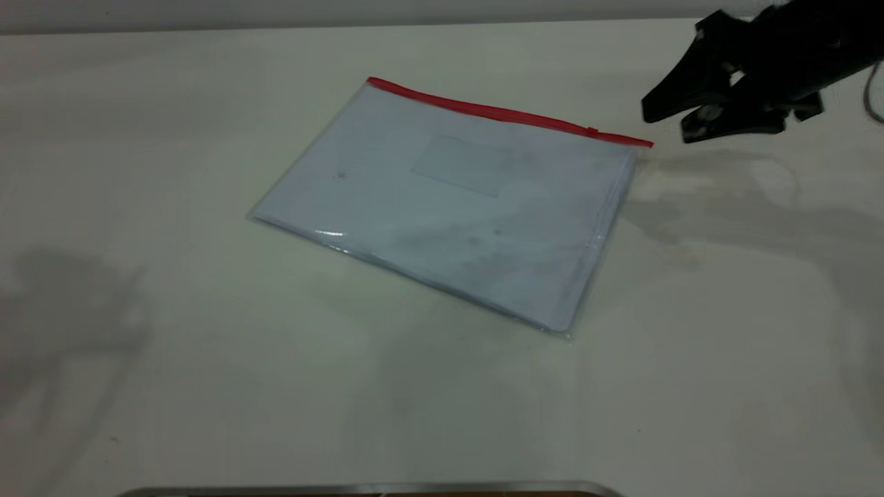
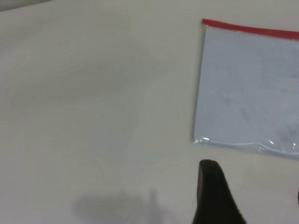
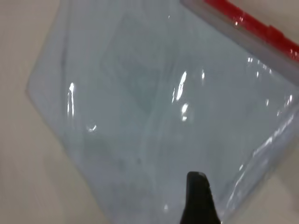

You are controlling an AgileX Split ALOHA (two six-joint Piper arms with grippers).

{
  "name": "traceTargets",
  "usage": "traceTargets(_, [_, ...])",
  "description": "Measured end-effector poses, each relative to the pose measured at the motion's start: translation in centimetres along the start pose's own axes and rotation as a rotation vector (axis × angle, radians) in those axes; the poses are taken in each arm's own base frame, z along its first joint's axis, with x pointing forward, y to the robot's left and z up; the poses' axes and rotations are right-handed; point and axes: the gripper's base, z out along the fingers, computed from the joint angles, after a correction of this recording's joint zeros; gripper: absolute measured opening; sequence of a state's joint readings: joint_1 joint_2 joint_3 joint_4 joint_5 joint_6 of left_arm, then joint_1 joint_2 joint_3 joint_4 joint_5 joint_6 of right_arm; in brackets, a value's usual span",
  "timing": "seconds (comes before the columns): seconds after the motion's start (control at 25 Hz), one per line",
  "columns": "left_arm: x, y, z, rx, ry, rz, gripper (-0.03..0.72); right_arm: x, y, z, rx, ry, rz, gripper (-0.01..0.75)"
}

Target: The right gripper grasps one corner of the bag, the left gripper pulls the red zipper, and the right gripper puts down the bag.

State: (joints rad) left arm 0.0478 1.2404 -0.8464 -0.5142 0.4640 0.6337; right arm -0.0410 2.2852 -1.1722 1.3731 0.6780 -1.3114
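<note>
The bag [image 1: 456,200] lies flat on the white table, white paper and a label pocket inside. The red zipper [image 1: 497,110] runs along its far edge, with the slider tab [image 1: 592,130] near the right end. My right gripper [image 1: 666,125] hovers open just right of the bag's red-strip corner [image 1: 642,146], not touching it. In the right wrist view one finger [image 3: 197,198] shows over the bag [image 3: 154,107], with the zipper [image 3: 252,25] beyond. My left gripper [image 2: 254,186] is open and empty, off the bag's left short edge [image 2: 198,84]; it is out of the exterior view.
The bare table [image 1: 173,359] stretches to the left of and in front of the bag. A metal edge [image 1: 373,489] runs along the front of the exterior view. The table's far edge [image 1: 276,29] lies behind the bag.
</note>
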Motion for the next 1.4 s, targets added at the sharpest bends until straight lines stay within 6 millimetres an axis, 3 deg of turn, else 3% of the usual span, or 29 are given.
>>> traceTargets(0.16, [0.0,0.2,0.6,-0.005,0.008,-0.012,0.488,-0.6,-2.0,2.0,-0.004,-0.014,0.012,0.576])
traceTargets(0.4, [0.2,0.5,1.5,-0.003,0.031,-0.021,0.488,-1.6,-4.9,3.4,-0.027,-0.038,0.035,0.576])
traceTargets(0.72, [0.2,0.6,2.0,-0.006,0.038,-0.026,0.488,-1.5,-6.2,6.0,-0.103,-0.032,0.063,0.576])
traceTargets(0.88, [0.2,0.7,2.0,-0.008,0.035,-0.028,0.488,-1.3,-6.1,6.6,-0.149,-0.041,0.087,0.576])
traceTargets(1.24, [0.1,0.7,1.9,-0.013,0.027,-0.040,0.490,-1.2,-3.3,8.7,-0.183,-0.040,0.016,0.573])
traceTargets(1.4, [0.0,0.7,1.9,-0.014,0.026,-0.041,0.490,-1.2,-3.1,8.9,-0.183,-0.045,0.007,0.489])
